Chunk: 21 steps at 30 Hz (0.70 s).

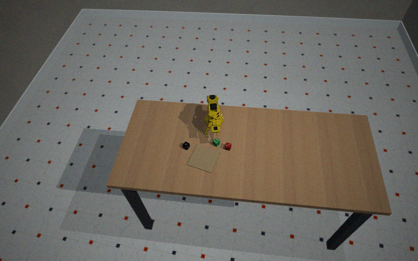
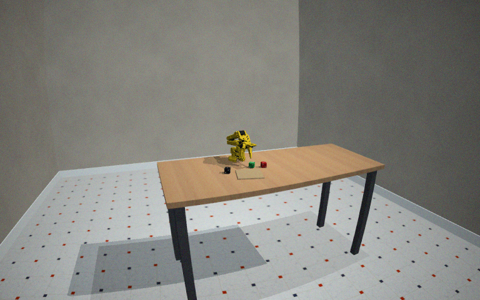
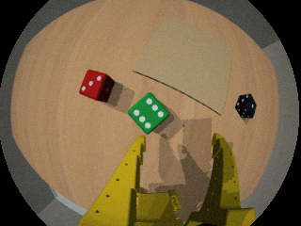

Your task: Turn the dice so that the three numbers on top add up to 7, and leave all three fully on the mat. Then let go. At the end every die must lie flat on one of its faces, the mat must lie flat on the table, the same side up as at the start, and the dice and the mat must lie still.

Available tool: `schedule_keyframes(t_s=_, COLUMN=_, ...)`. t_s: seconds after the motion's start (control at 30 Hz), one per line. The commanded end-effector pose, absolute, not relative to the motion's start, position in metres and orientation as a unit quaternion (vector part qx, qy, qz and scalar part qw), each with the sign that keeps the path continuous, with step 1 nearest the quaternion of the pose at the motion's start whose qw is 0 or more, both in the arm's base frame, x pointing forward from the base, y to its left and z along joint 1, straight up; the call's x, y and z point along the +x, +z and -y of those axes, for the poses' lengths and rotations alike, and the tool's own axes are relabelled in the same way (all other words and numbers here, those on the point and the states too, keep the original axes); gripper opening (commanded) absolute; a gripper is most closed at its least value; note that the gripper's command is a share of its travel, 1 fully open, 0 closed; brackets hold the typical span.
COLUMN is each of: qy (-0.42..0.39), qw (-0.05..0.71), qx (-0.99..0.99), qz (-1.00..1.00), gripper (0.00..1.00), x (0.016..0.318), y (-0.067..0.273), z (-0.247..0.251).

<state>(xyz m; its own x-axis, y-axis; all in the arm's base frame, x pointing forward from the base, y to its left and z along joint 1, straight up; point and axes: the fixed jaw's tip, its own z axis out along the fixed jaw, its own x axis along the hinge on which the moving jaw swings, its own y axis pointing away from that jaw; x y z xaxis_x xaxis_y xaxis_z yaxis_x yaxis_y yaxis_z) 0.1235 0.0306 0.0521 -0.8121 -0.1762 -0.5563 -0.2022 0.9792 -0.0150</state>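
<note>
A tan square mat [image 1: 203,157] lies flat on the wooden table; it also shows in the wrist view [image 3: 184,63]. The green die [image 1: 216,142] rests on the bare table just off the mat's edge nearest the arm, its top face with several white pips seen in the wrist view [image 3: 150,112]. The red die [image 1: 228,145] [image 3: 96,85] lies on the table beside the green one. The black die [image 1: 185,145] [image 3: 245,105] lies on the table off the mat's other side. My yellow gripper [image 1: 211,132] [image 3: 179,145] hovers just behind the green die, jaws apart, with nothing between them.
The arm's base [image 1: 212,101] stands at the table's back edge. The table's edges are far from the dice on every other side. The arm's shadow falls on the wood to the arm's own right.
</note>
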Motion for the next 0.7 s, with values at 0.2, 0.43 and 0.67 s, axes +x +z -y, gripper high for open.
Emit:
schedule_keyframes(t_s=0.2, qy=0.026, qw=0.292, qx=-0.101, qz=-0.951, gripper=0.35, x=0.123, y=0.053, z=-0.032)
schedule_keyframes(t_s=0.43, qy=0.029, qw=0.303, qx=-0.106, qz=-0.947, gripper=0.35, x=0.126, y=0.056, z=-0.034)
schedule_keyframes(t_s=0.67, qy=0.044, qw=0.31, qx=-0.149, qz=-0.938, gripper=0.35, x=0.134, y=0.059, z=-0.049)
